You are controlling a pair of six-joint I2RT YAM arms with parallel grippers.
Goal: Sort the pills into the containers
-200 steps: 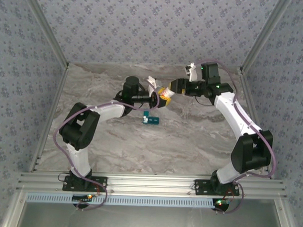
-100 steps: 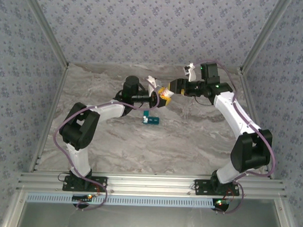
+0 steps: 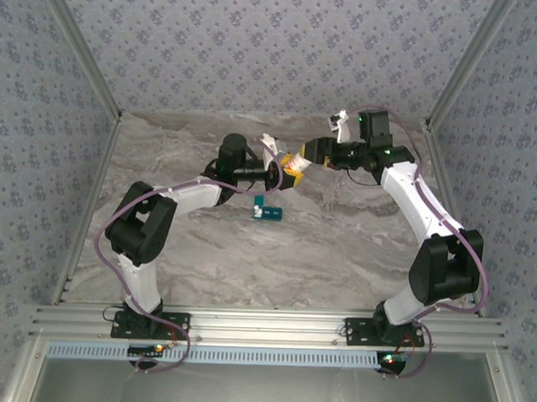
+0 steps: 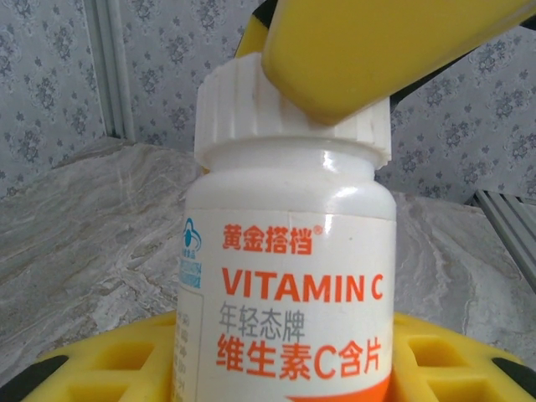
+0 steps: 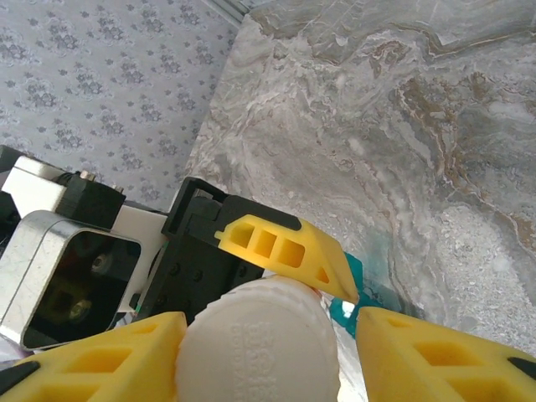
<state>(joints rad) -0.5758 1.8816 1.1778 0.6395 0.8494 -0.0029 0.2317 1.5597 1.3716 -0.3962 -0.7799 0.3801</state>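
The left end effector (image 3: pixel 285 173) grips a vitamin bottle (image 4: pixel 285 276) above the counter (image 3: pixel 320 247), its cap (image 5: pixel 260 335) on. The right end effector (image 3: pixel 307 155) straddles that cap; I cannot tell whether it is clamped. The teal pill box (image 3: pixel 268 210) lies on the counter just below them. I reckon sorting has not begun.

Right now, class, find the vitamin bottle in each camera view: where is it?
Top external: vitamin bottle, small, just up-right of the teal pill box.
Left wrist: centre, label facing camera.
Right wrist: bottom centre, its white cap towards camera.
Shared landmark: the marble table.
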